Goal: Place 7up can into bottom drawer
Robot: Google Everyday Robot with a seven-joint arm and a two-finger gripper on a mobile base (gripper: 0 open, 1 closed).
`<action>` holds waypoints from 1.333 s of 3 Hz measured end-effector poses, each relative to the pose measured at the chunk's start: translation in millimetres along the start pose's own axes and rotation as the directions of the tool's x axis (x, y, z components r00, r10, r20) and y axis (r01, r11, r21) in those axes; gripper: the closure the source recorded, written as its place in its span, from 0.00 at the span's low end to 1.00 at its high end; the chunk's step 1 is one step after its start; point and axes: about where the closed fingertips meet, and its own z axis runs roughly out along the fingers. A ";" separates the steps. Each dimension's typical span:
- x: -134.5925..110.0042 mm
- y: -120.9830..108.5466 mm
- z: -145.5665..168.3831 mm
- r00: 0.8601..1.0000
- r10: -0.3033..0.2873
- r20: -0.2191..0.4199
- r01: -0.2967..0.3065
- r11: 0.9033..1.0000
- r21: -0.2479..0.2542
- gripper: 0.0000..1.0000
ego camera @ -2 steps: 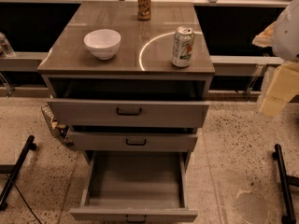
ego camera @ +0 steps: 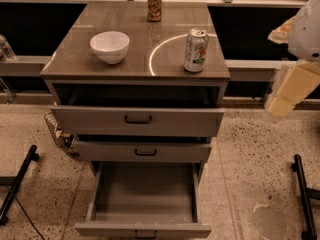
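Note:
The 7up can (ego camera: 196, 50) stands upright on the right side of the cabinet top (ego camera: 80, 59), silver-white with green lettering. The bottom drawer (ego camera: 145, 191) is pulled fully open below, and its plain grey inside holds nothing. My gripper (ego camera: 286, 93) hangs at the right edge of the view, beside the cabinet and apart from the can, to the can's right and a little lower in the view. It holds nothing that I can see.
A white bowl (ego camera: 110, 46) sits on the left of the top and a brown-gold can (ego camera: 154, 4) at the back. The two upper drawers (ego camera: 138, 120) stand partly open. Black stand legs (ego camera: 305, 194) lie on the floor at both sides.

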 end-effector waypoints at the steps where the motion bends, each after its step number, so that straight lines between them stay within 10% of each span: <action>1: -18.6 -20.1 15.1 0.992 0.080 0.095 -0.088 0.993 0.077 0.00; 2: -48.1 -46.9 35.3 0.959 0.125 0.255 -0.160 0.980 0.119 0.00; 4: -119.2 -129.4 50.7 0.820 0.148 0.553 -0.307 0.929 0.207 0.00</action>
